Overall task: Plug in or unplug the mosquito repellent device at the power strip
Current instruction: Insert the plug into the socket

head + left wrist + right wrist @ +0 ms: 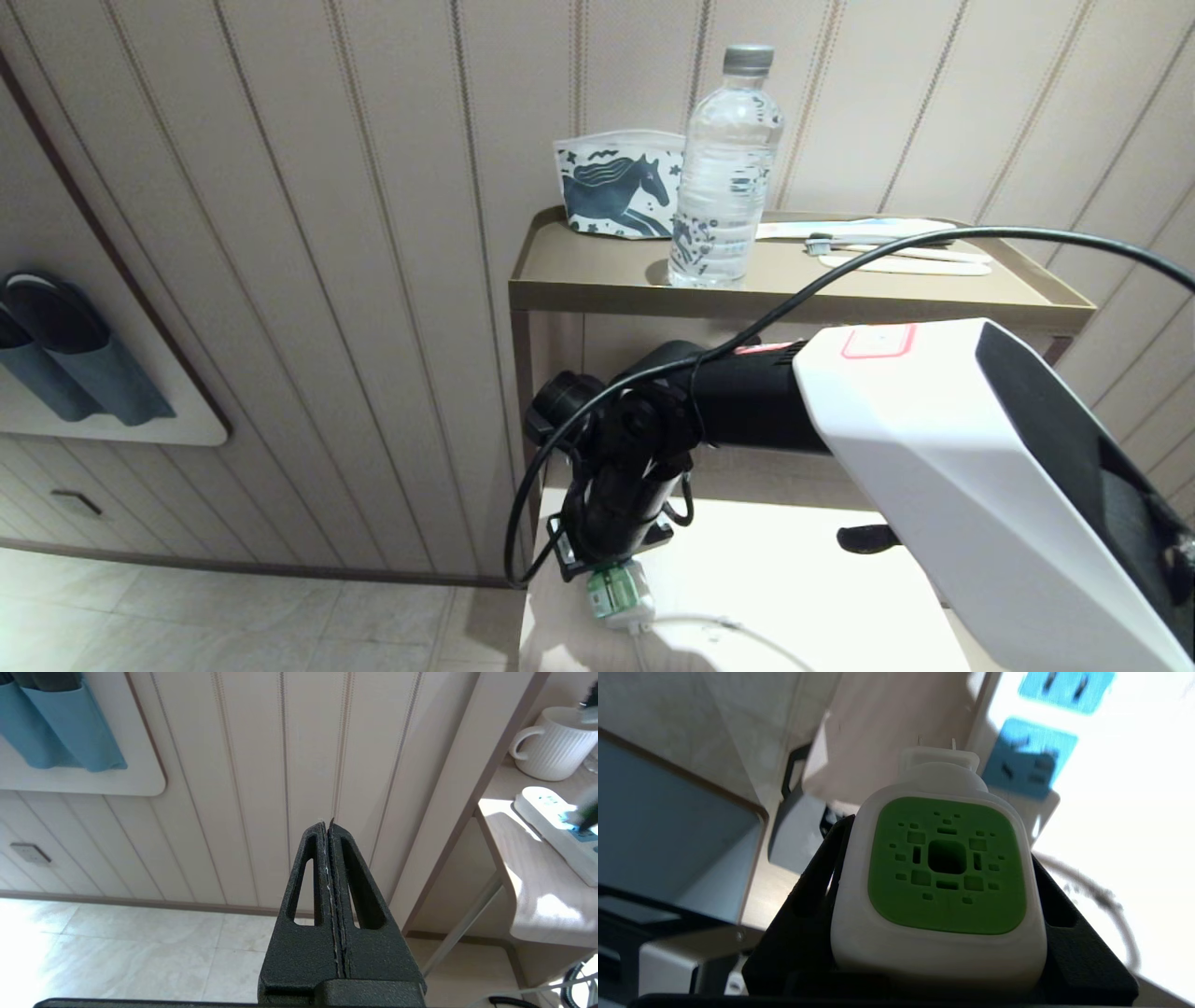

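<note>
My right gripper (941,851) is shut on the mosquito repellent device (945,865), its black fingers pressing the two sides of the white head with the green vented top. The device's two metal prongs (936,742) stick out bare, in no socket. The power strip (1031,756) lies just beyond and to one side, with two light-blue socket faces showing. In the head view the right gripper (611,574) points down over the lower shelf with the device (611,590) at its tip. My left gripper (328,826) is shut and empty, parked off to the side facing the wall.
A water bottle (724,168), a horse-print pouch (621,182) and toothbrushes (887,247) sit on the upper shelf (579,280). A white mug (551,742) stands behind the power strip (556,826). The strip's cord (728,625) trails across the lower shelf. Slippers (65,355) hang on the wall.
</note>
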